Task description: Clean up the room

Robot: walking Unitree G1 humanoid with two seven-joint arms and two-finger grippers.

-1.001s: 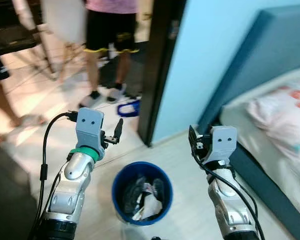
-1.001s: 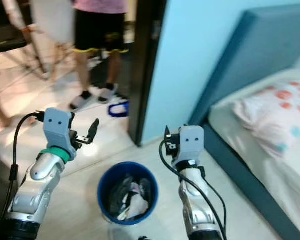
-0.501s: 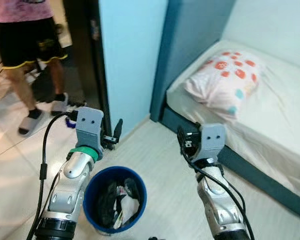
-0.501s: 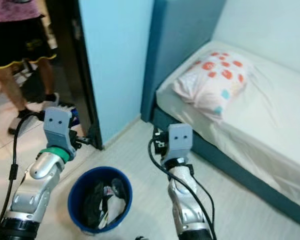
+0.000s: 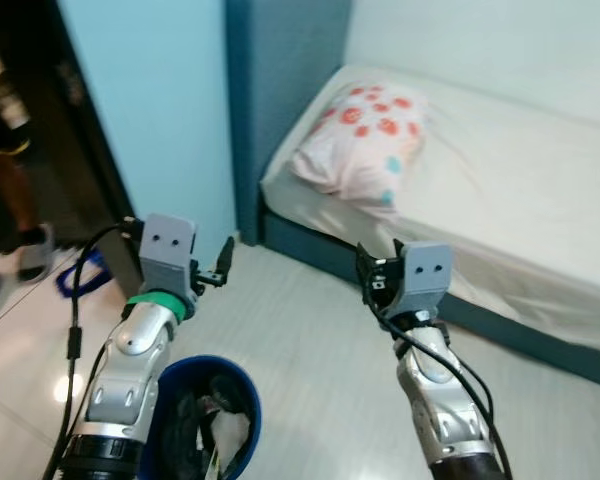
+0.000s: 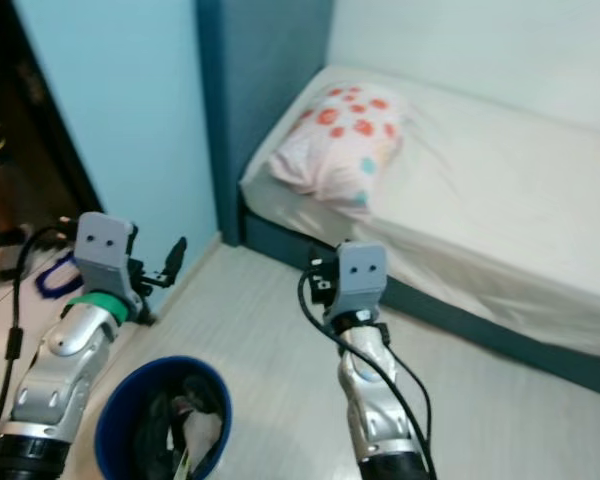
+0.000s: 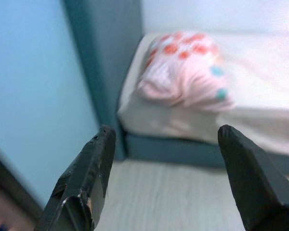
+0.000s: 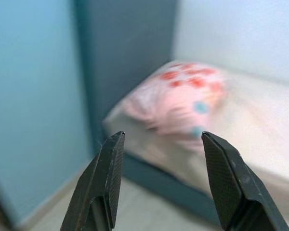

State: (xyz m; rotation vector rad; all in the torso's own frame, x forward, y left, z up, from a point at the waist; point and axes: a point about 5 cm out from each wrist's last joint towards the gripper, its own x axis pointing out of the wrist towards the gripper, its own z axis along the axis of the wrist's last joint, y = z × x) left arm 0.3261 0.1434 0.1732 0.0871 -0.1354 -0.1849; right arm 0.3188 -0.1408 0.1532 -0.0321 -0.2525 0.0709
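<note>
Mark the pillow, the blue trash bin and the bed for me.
pillow (image 5: 365, 138), left eye view, middle of the spotted cover
blue trash bin (image 6: 112, 410), right eye view, left rim
bed (image 5: 520, 160), left eye view, bare white sheet

We see a pink-white pillow (image 5: 358, 140) with red and teal spots lying crumpled at the head corner of the bed (image 5: 520, 190), and a blue bin (image 5: 242, 420) with dark and white trash standing on the floor below.

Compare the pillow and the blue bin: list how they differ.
The pillow is pale with red and teal spots; the blue bin is plain dark blue. The pillow lies on the bed; the bin stands on the floor. The pillow looks soft and closed; the bin is open-topped, holding rubbish.
</note>
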